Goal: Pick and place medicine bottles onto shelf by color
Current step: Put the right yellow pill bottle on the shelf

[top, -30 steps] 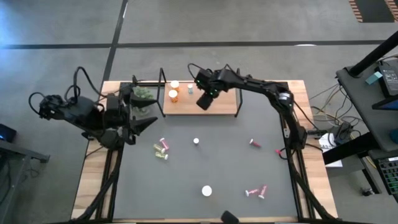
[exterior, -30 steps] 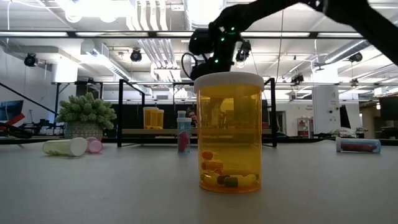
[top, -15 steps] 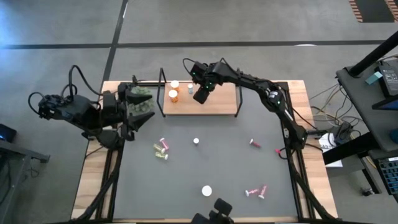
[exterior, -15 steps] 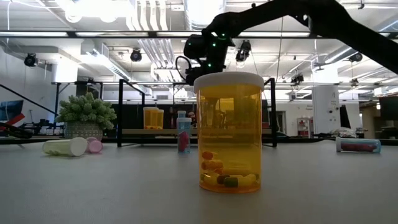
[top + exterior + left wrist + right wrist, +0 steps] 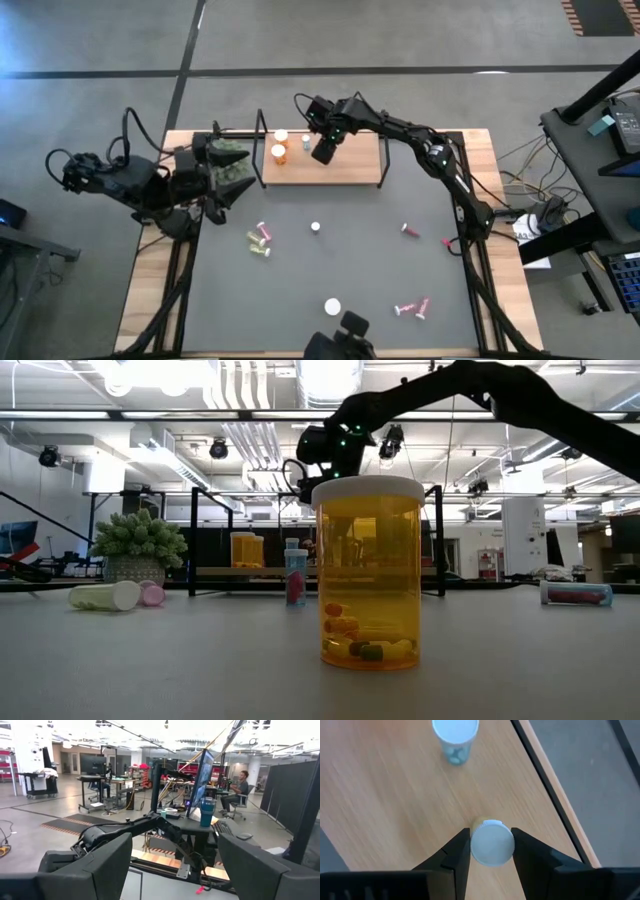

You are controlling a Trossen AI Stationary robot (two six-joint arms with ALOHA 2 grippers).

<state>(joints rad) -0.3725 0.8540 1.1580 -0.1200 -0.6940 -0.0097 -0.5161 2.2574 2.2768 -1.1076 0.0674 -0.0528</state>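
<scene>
1. My right hand brackets a white-capped bottle on the shelf; whether it's clamped, I cannot tell.
2. Left hand apart, waiting at the counter's left edge.
3. Bottle looks light, rigid and slick; grip below the cap.

Lighting's pretty even from where you're sitting: in the low view the ceiling strip lights blow out to pure white, and the big orange bottle glows because it's backlit by them. From above, the dark mat looks flat and a bit dim with hardly any hard shadows. Your left wrist view is bright but soft, with its own fingers just blurry dark blobs up close, while the right wrist view is blurred on the wooden shelf.
</scene>
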